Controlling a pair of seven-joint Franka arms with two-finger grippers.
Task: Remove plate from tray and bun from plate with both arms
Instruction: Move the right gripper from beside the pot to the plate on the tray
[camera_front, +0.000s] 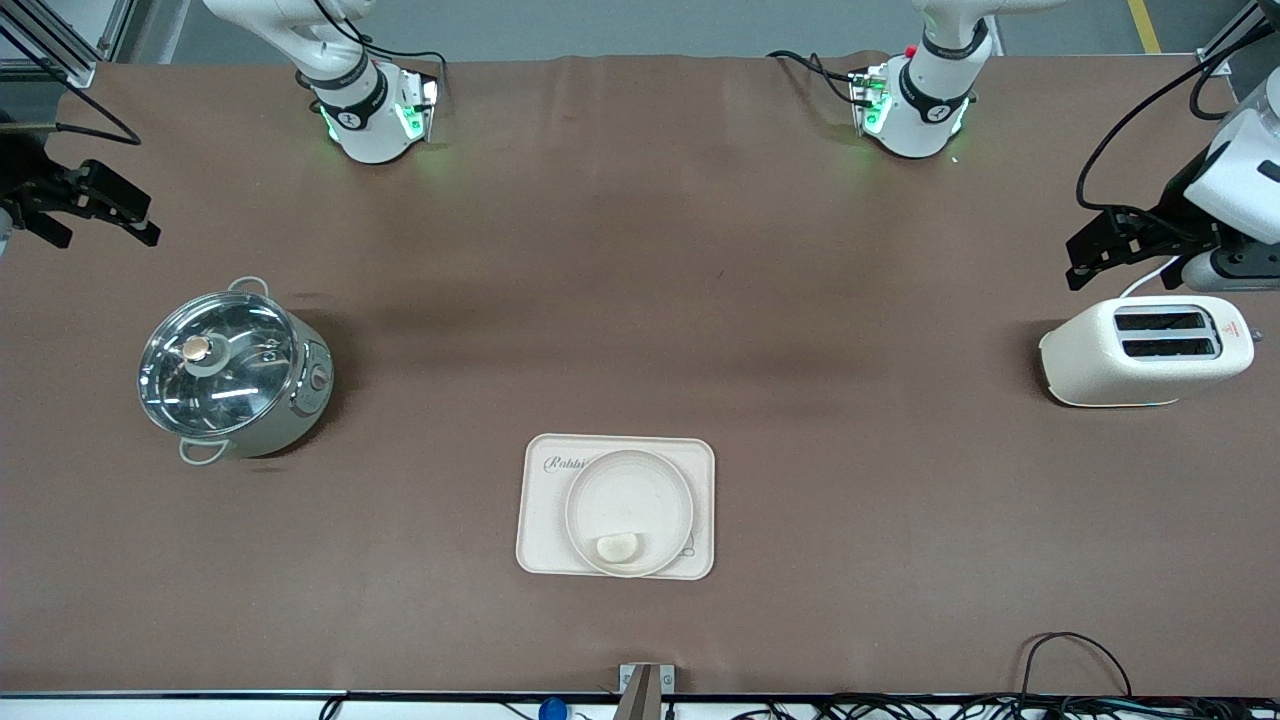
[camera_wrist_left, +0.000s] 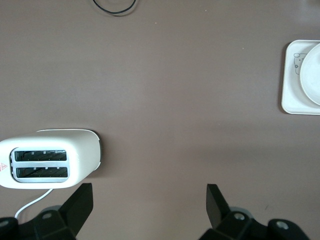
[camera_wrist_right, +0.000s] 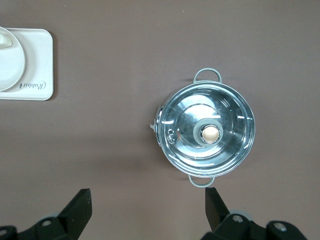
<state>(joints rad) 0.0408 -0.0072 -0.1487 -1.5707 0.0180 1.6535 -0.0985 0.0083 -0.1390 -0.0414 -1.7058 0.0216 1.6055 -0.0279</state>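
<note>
The round cream plate (camera_front: 629, 500) lies on the rectangular cream tray (camera_front: 540, 545) near the table's front edge. The small pale bun (camera_front: 617, 547) lies on the plate, at its edge nearest the front camera. My right gripper (camera_front: 108, 240) is open and empty, up over the table at the right arm's end, beside the pot. My left gripper (camera_front: 1072, 266) is open and empty, up over the table at the left arm's end, beside the toaster. The left wrist view shows the left gripper (camera_wrist_left: 149, 205) and part of the plate (camera_wrist_left: 312, 75). The right wrist view shows the right gripper (camera_wrist_right: 147, 209) and part of the plate (camera_wrist_right: 10, 65).
A steel pot with a glass lid (camera_front: 235, 375) stands toward the right arm's end; it also shows in the right wrist view (camera_wrist_right: 207, 132). A white two-slot toaster (camera_front: 1150, 350) stands toward the left arm's end; it also shows in the left wrist view (camera_wrist_left: 47, 157). Cables lie along the front edge.
</note>
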